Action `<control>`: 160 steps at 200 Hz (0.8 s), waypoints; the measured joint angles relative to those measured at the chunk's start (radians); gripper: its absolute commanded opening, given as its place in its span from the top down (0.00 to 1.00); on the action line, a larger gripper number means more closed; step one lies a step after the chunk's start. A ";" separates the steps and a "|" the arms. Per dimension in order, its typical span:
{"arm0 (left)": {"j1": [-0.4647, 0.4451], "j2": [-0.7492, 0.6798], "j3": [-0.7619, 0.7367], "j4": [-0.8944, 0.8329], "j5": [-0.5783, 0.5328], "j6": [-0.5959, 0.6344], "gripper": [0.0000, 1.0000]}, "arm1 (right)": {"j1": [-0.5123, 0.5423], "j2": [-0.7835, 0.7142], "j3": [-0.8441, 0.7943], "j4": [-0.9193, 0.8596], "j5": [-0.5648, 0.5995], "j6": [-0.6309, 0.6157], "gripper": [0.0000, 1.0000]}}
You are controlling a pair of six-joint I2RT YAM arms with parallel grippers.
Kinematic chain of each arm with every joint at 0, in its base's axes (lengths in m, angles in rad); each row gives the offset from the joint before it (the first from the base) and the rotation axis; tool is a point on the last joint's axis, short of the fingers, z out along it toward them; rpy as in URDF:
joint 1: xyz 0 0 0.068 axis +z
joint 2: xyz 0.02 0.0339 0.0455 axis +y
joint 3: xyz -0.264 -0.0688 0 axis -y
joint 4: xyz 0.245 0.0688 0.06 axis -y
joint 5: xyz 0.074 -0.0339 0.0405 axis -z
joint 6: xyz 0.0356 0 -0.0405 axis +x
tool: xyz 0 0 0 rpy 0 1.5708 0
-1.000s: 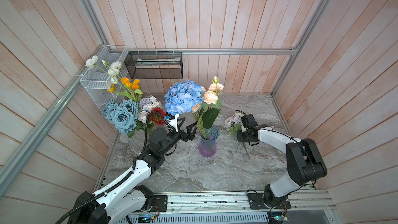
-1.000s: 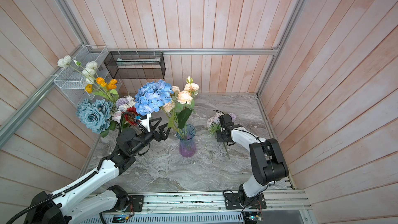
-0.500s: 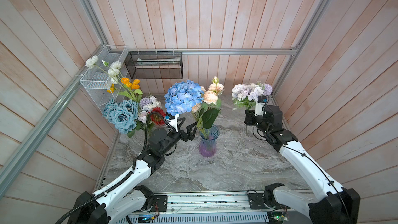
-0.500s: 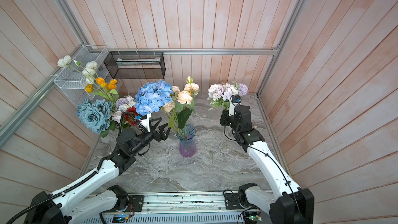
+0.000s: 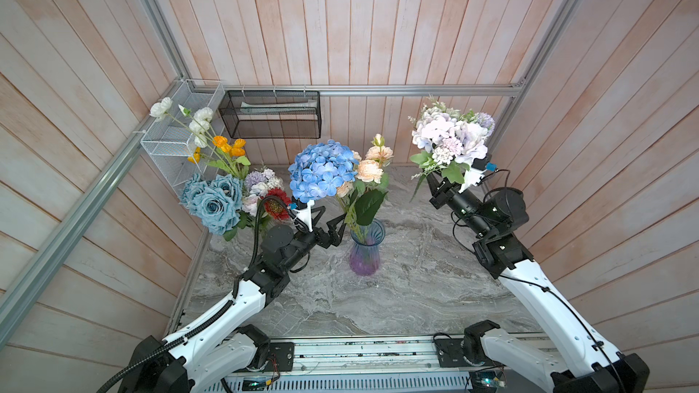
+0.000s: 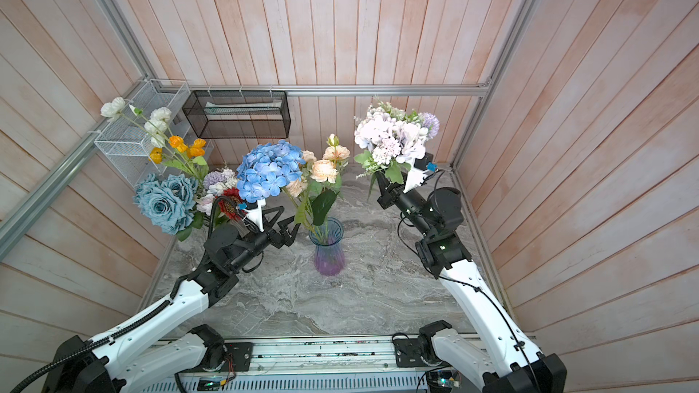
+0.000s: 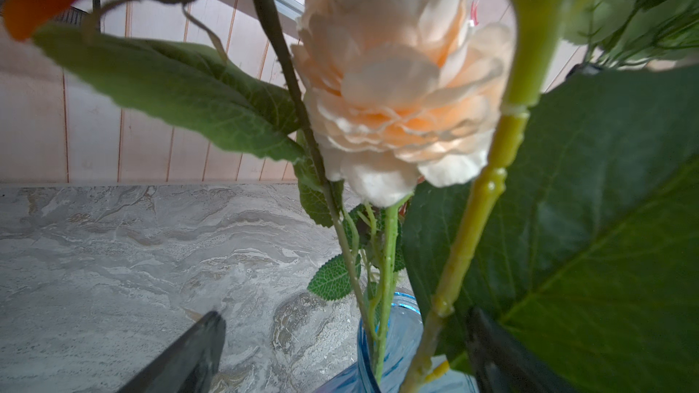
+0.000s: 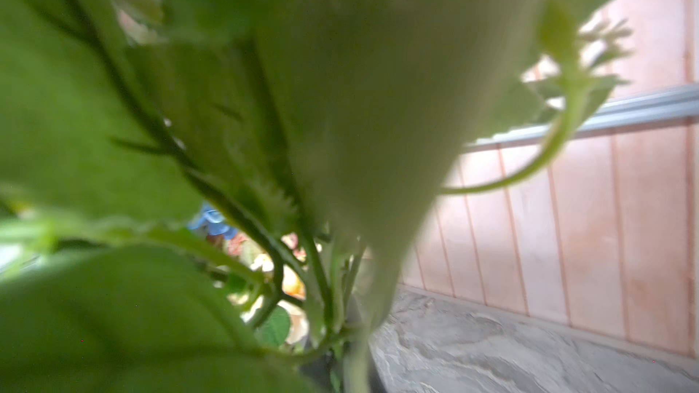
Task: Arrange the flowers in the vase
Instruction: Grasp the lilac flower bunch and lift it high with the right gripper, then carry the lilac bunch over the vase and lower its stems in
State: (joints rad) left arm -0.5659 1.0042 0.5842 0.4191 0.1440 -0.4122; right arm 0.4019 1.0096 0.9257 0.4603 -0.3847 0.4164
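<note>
The job looks partly done. The vase (image 5: pixel 364 247) stands upright in the middle of the surface (image 5: pixel 397 296) and already holds two bunches: the blue hydrangea (image 5: pixel 321 172) and the peach roses (image 5: pixel 368 170), whose stems run down into its mouth.

On the left arm (image 5: pixel 287 247) the jaws are released and wide apart. In the left wrist view they sit on either side of the stems just above the vase's blue rim (image 7: pixel 410 302), gripping nothing.

On the right arm (image 5: pixel 469 206) the jaws are clenched on the stems of the lilac-white spray (image 5: pixel 450 137). It is held up clear of the surface at the far right, well apart from the vase, so it is probably the next bunch to go in.

More bunches wait at the far left: dusty-blue roses (image 5: pixel 213 200), orange poppies (image 5: pixel 227 145), white poppies (image 5: pixel 196 122) and a red sunflower (image 5: pixel 277 204). I cannot tell what holds them upright.
</note>
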 measured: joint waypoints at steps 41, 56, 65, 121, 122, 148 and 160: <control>0.000 0.000 0.000 -0.001 -0.016 -0.004 0.00 | 0.176 0.023 -0.040 0.113 -0.041 -0.084 1.00; 0.000 0.000 -0.002 0.000 -0.020 -0.009 0.00 | 0.220 0.029 -0.058 0.129 -0.050 -0.113 1.00; 0.000 0.000 -0.004 -0.001 -0.022 -0.011 0.00 | 0.235 0.030 -0.076 0.146 -0.058 -0.122 1.00; 0.000 0.000 -0.007 -0.004 -0.022 -0.019 0.00 | 0.294 0.042 -0.240 0.276 -0.071 -0.159 1.00; 0.000 0.000 -0.007 -0.004 -0.022 -0.019 0.00 | 0.294 0.043 -0.241 0.277 -0.071 -0.159 1.00; 0.000 0.000 -0.007 -0.004 -0.022 -0.026 0.00 | 0.309 0.080 -0.258 0.318 -0.074 -0.196 1.00; 0.000 0.000 -0.007 -0.004 -0.022 -0.027 0.00 | 0.319 0.094 -0.277 0.340 -0.075 -0.220 1.00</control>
State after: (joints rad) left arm -0.5659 1.0039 0.5774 0.4152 0.1223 -0.4389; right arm 0.7204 1.1038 0.6483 0.8005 -0.4595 0.1959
